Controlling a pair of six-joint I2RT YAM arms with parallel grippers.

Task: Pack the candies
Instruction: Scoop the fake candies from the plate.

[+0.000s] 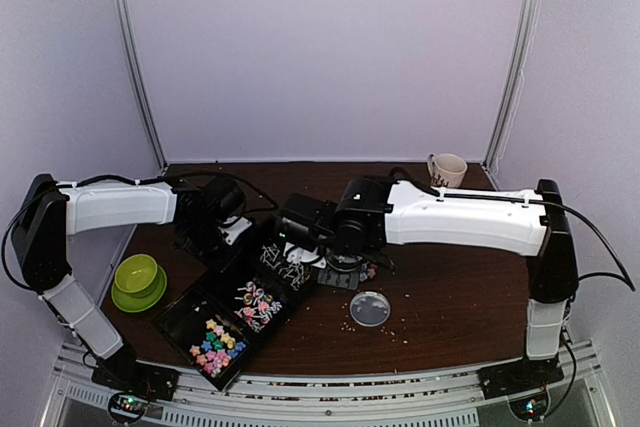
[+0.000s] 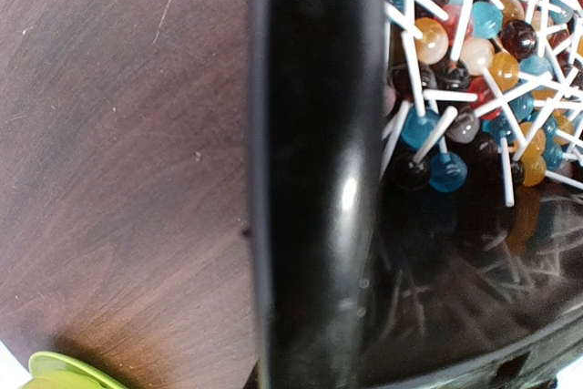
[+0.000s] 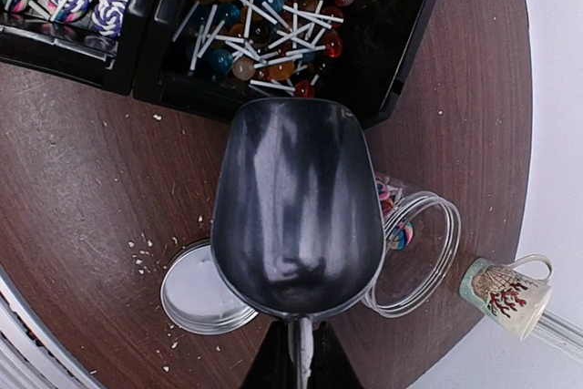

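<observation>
Toward the desk's (image 1: 460, 287) near left corner, the candies (image 1: 240, 312) sit sorted in a black tray (image 1: 170, 327), with the lollipops (image 3: 273, 15) at its far end. The right claw (image 3: 299, 357) is clenched on an empty scoop (image 3: 296, 207), over a clear jar (image 3: 424, 257) holding a few sweets. It looks like a scooping round, and the next move is a dip into the lollipops. The left claw (image 1: 228, 235) is clenched at the tray's rim. A lid (image 3: 196, 296) and crumbs (image 3: 141, 252) lie on dark wood, with pale walls (image 1: 320, 47) around.

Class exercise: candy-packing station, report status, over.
Left end effector shut at rim of black plastic tray. Right end effector shut on empty grey metal scoop. White-stick lollipops in tray; few sweets in clear jar. Nothing blocking.
</observation>
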